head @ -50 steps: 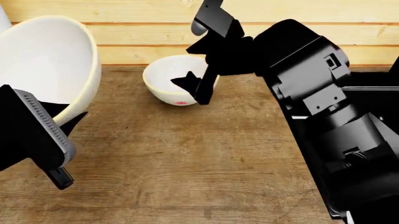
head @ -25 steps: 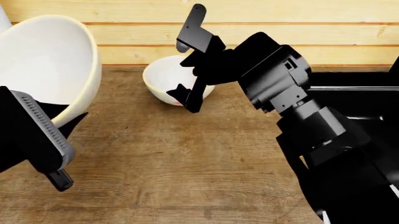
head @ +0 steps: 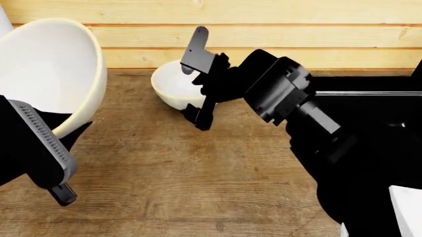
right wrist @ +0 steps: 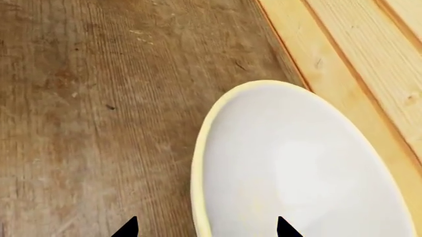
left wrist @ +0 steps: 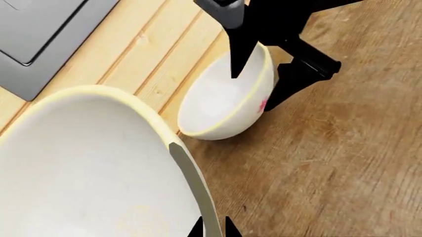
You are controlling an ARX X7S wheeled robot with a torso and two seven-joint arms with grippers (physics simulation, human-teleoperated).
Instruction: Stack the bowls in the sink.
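While the left gripper (head: 56, 148) clamps the rim of the large cream bowl (head: 49, 66) and holds it tilted above the wooden counter (head: 171, 177), the right gripper (head: 197, 79) straddles the small white bowl's (head: 170, 86) rim, jaws spread, one finger inside, one outside. That bowl sits against the plank wall (head: 264, 44); the black sink (head: 369, 106) lies off right.

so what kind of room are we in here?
Probably a simulated kitchen: a wooden countertop against a pale plank wall, a black sink set into the counter, and two ceramic bowls.
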